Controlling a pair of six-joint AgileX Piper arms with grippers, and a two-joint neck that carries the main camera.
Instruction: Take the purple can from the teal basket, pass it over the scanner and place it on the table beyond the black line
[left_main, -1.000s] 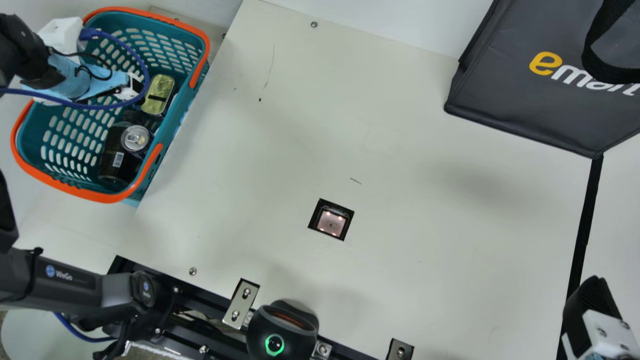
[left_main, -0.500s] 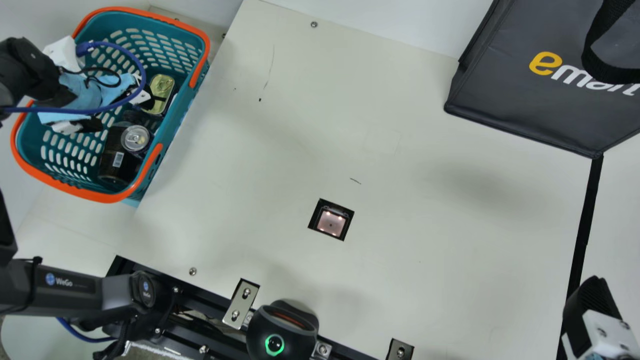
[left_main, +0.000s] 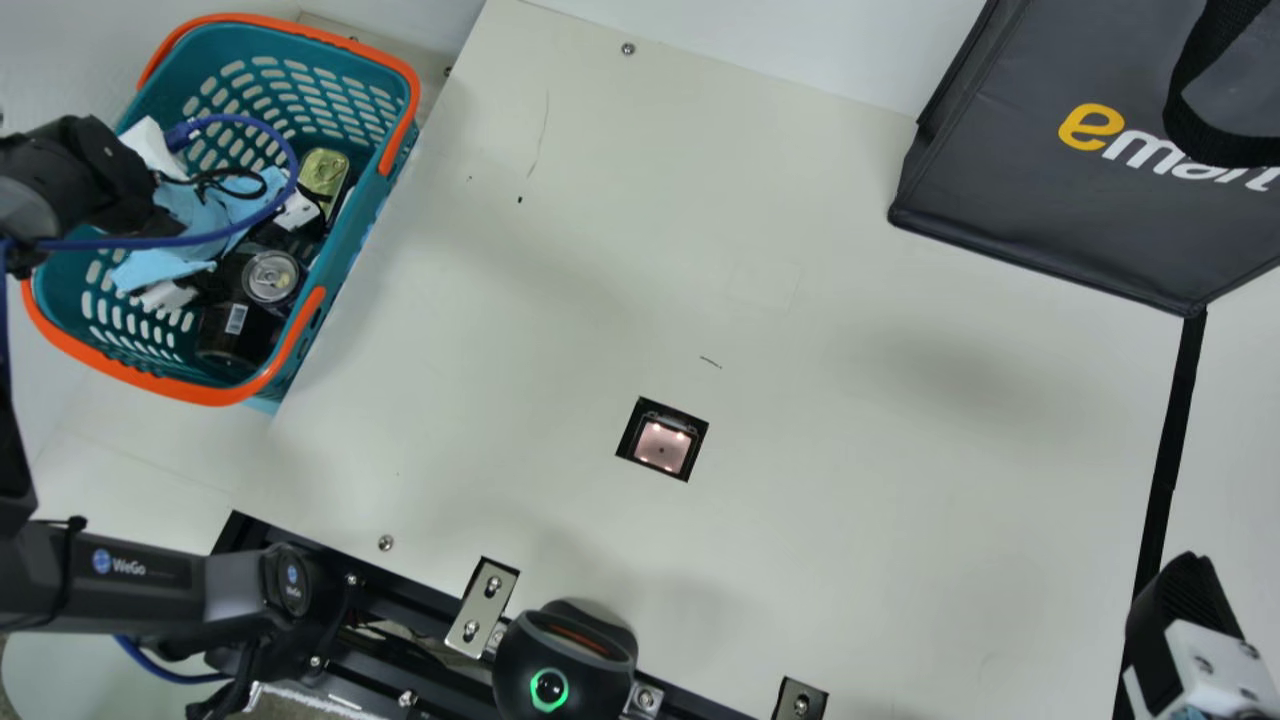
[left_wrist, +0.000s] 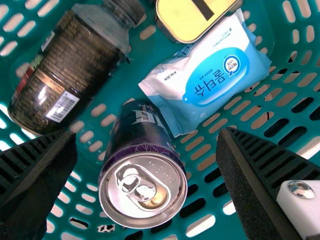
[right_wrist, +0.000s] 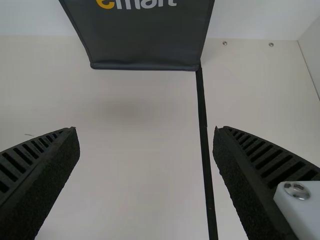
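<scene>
My left gripper (left_main: 250, 265) hangs inside the teal basket (left_main: 365, 240) in the main view, close to the can (left_main: 271, 277). In the left wrist view the purple can (left_wrist: 142, 187), silver top facing the camera, lies between the wide-apart fingers of the left gripper (left_wrist: 147, 145), which is open and holds nothing. At the main view's lower right, my right gripper (left_main: 1180, 600) is over the black line (left_main: 1170, 440). The right wrist view gives the right gripper (right_wrist: 146, 140) open, nothing between its fingers. The scanner (left_main: 662, 444) is set into the table (left_main: 850, 480).
A dark bottle (left_wrist: 67, 67), a yellow tin (left_wrist: 192, 15) and a blue-white tissue pack (left_wrist: 215, 75) share the basket with the can. A dark grey bag (left_main: 1090, 220) stands at the back right, and a black round device (left_main: 565, 650) sits at the near edge.
My left gripper has moved toward the near end of the basket, over to the can and dark bottle. The right arm has kept still.
</scene>
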